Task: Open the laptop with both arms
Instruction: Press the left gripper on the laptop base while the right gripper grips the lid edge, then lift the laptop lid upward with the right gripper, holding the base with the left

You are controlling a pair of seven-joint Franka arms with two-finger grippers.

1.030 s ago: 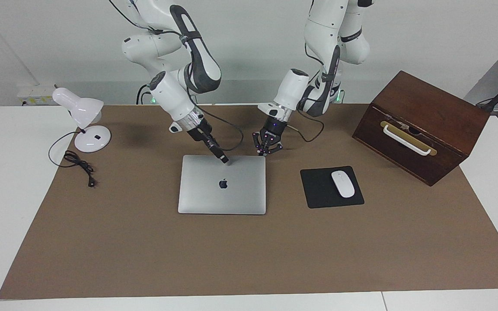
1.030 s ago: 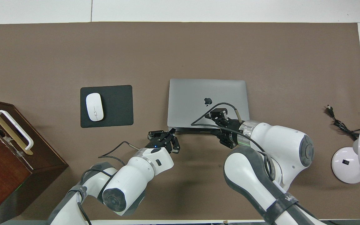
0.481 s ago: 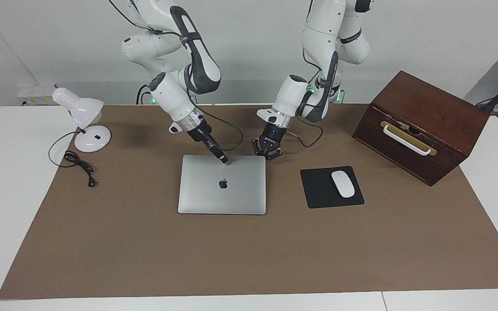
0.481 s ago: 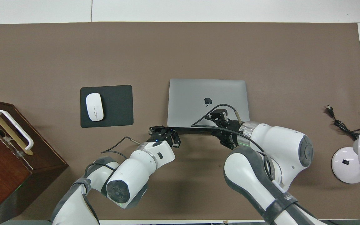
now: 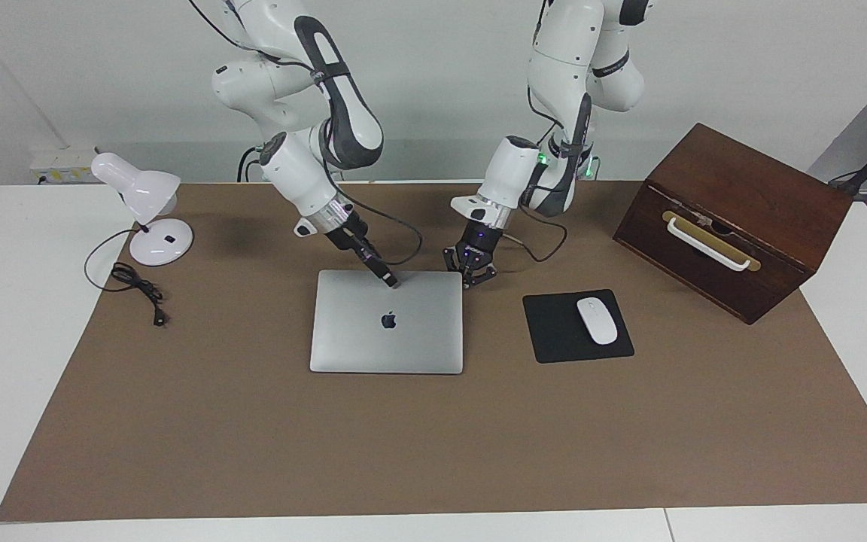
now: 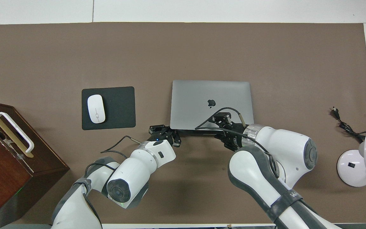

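**Laptop slightly open, both hands at its near edge**

So, the laptop (image 5: 387, 322) lies slightly open mid-bench, logo up. Your right hand (image 5: 389, 281) touches the lid at the edge nearest the robots; fingers are partly open. Your left hand (image 5: 473, 274) sits just off the near corner toward the mouse pad (image 5: 577, 326), fingers spread. Pin the base with one hand, get a fingertip under the lid lip, lift slowly. Count: one laptop, one mouse pad, one mouse (image 5: 597, 321), one lamp (image 5: 149, 216), one wooden box (image 5: 734, 220), two arms.
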